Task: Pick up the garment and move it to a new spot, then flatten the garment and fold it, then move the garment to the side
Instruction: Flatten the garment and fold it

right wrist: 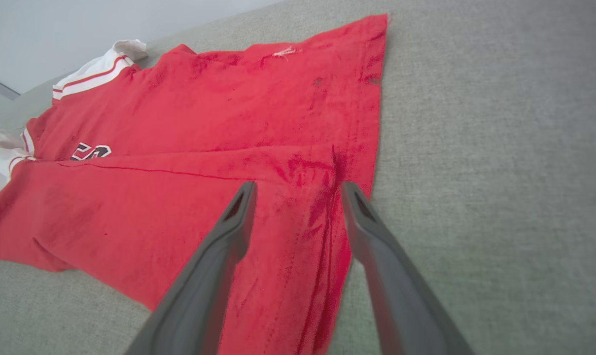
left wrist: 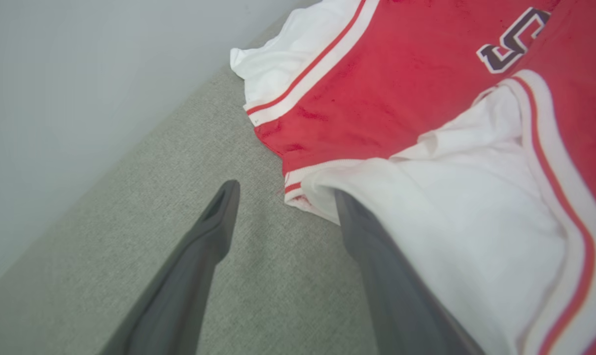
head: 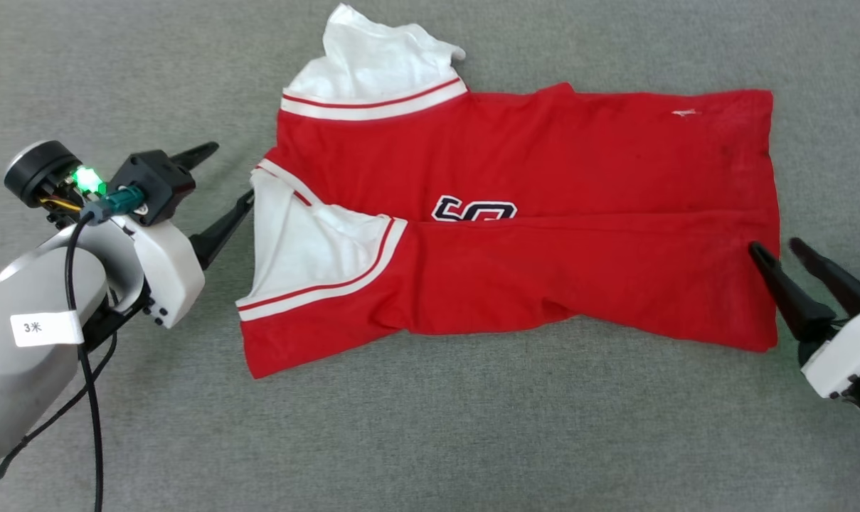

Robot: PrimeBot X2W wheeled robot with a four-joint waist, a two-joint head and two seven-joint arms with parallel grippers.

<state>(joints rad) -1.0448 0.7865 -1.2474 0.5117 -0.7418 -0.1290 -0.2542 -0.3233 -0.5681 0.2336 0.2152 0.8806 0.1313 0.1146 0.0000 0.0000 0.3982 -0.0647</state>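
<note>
The garment, a red jersey with white sleeves, lies spread sideways on the grey cloth surface. Its near long side is folded over the middle and hides most of the black lettering. My left gripper is open at the collar end. In the left wrist view, the left gripper has one finger against the edge of the folded white sleeve and the other over bare cloth. My right gripper is open at the hem. In the right wrist view, the right gripper straddles the garment's hem edge.
Grey cloth surface stretches all around the jersey, with wide room in front. A pale wall borders the surface beyond the collar end. A black cable hangs off my left forearm.
</note>
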